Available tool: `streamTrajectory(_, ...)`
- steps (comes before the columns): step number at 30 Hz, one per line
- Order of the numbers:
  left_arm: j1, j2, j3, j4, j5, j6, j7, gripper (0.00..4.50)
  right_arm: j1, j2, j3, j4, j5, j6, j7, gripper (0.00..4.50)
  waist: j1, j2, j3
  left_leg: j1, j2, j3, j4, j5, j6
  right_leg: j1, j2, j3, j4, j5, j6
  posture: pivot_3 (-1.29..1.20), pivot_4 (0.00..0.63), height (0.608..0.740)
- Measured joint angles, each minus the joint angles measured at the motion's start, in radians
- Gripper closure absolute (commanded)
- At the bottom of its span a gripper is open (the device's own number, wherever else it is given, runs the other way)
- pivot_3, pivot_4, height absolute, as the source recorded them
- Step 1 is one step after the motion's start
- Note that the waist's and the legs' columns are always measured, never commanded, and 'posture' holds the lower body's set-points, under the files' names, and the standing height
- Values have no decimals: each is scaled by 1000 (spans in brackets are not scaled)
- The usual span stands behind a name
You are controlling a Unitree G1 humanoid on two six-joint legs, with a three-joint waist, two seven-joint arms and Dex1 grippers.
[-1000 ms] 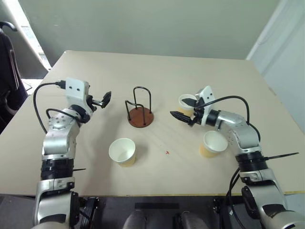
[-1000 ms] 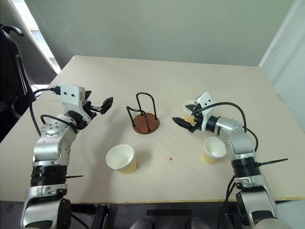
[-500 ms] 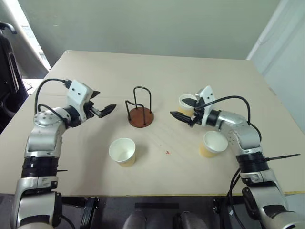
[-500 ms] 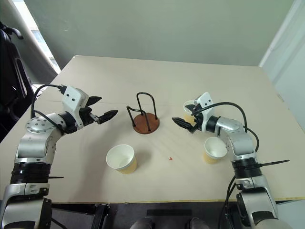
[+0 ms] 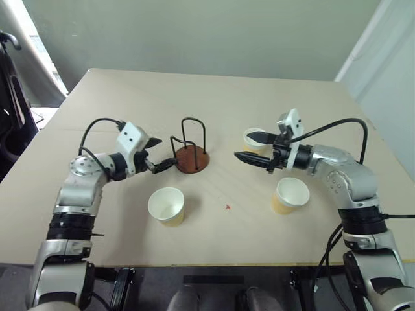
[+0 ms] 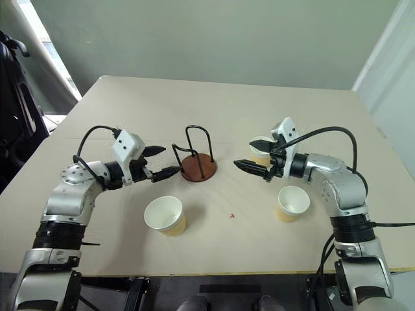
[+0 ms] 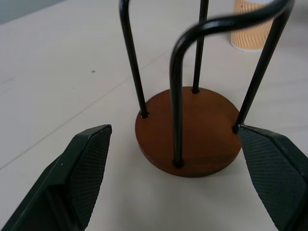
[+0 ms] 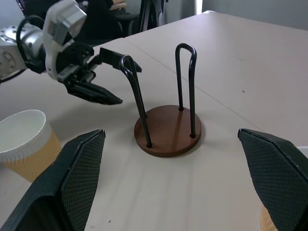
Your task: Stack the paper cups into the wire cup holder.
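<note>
Both tools, left and right, gape empty either side of the wire cup holder; best steady its base before bringing any paper cup.

Empty wire cup holder upright mid-table, three tan paper cups upright, apart around it

Pale beige bench, matte top with a faint seam line running across it. Plain grey-green wall behind the far edge. Bright window strip at the far left corner, daylight coming in. Dark chair off the left edge. White panel or curtain on the right side.
</note>
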Motion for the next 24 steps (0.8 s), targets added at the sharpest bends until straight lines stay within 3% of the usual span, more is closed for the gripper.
streamTrajectory(9, -57, -65, -2, 96, 44, -73, 69, 51, 20, 0, -2, -32, 0, 1, -22, 0, -1, 0, 0, 0, 1, 0, 1, 0, 0, 0, 0, 0, 0, 0, 0, 0, 150, 740)
streamTrajectory(10, -61, -72, -2, 108, 48, -83, 73, 206, 25, 0, -2, -32, 0, 1, -24, 0, 0, 0, 0, 0, 1, 0, 1, 0, 0, 0, 0, 0, 0, 0, 0, 0, 150, 740)
streamTrajectory(13, -62, -90, -2, 125, 57, -99, 87, 898, 26, -1, -2, -32, 0, 0, -28, 0, 0, 0, 0, 0, 0, 0, 1, 0, 0, 0, 0, 0, 0, 0, 1, 0, 150, 740)
streamTrajectory(22, -56, -108, -20, 131, 56, -105, 59, 4329, 26, -16, -2, -32, -1, 0, -26, 0, 0, 0, 0, 0, 0, 0, 1, 0, 0, 0, 1, 0, 0, 0, 1, 0, 150, 740)
streamTrajectory(24, -55, -110, -23, 125, 46, -105, 39, 4484, 26, -54, -1, -32, -5, -5, -10, 0, 3, 0, 0, 0, 0, 0, 1, 0, 0, 1, 0, 0, 0, 0, 1, 0, 150, 740)
